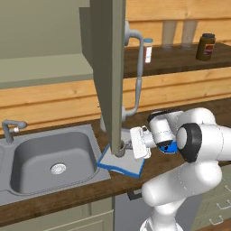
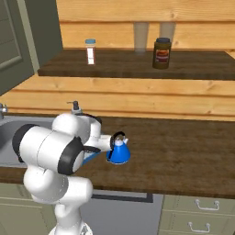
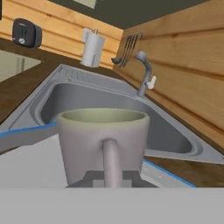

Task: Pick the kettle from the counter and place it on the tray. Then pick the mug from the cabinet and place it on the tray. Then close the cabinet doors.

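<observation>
Mug (image 3: 103, 144) sits dead centre in your hand view, upright, loop handle facing the cam, right at the gripper (image 3: 112, 180). Fingertips barely show below it; can't tell if they're apart or clamped on the handle. Mug is over the tray (image 3: 26, 133), blue rim visible both sides; contact w/ tray not clear.

Left base view: gripper (image 1: 128, 145) at the mug (image 1: 119, 149), which is partly hidden behind the open cabinet door (image 1: 108, 72). Tray (image 1: 121, 165) lies on the counter (image 1: 135, 180) just right of the sink (image 1: 49, 158).

Right base view: kettle (image 2: 119, 149) upright by the arm, tray edge (image 2: 92, 157) peeking out beside it; can't tell whether kettle's on the tray. Jar (image 2: 161, 53) and small bottle (image 2: 90, 51) up on the wood shelf.
</observation>
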### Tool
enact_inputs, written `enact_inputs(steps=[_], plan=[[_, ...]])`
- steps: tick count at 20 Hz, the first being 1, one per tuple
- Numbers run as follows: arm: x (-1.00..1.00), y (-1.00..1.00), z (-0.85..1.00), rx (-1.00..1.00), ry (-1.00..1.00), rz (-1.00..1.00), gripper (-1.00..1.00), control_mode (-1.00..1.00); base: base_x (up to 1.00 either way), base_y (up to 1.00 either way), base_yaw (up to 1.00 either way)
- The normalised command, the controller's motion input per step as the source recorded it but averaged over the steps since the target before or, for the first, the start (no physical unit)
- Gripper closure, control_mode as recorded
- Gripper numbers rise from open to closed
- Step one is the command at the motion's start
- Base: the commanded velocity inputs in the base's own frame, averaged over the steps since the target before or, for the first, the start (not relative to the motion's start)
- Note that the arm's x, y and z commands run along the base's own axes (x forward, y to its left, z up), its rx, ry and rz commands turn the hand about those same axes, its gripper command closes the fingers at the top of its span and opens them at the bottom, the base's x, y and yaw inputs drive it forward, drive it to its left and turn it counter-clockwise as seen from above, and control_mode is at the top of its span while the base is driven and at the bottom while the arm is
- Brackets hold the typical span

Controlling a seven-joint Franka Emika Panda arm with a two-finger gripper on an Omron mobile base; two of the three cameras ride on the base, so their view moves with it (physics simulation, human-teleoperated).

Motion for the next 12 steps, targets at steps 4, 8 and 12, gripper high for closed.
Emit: enact_inputs(steps=[4, 8, 12], plan=[[-0.02, 0.15, -0.19, 0.00, 0.10, 0.03, 1.00, -1.00, 0.00, 0.00, 0.00], [-0.25, 0.13, -0.22, 0.00, 0.00, 0.06, 1.00, -1.00, 0.00, 0.00, 0.00], [-0.34, 0.02, -0.36, 0.00, 0.00, 0.12, 1.00, -1.00, 0.00, 0.00, 0.00]])
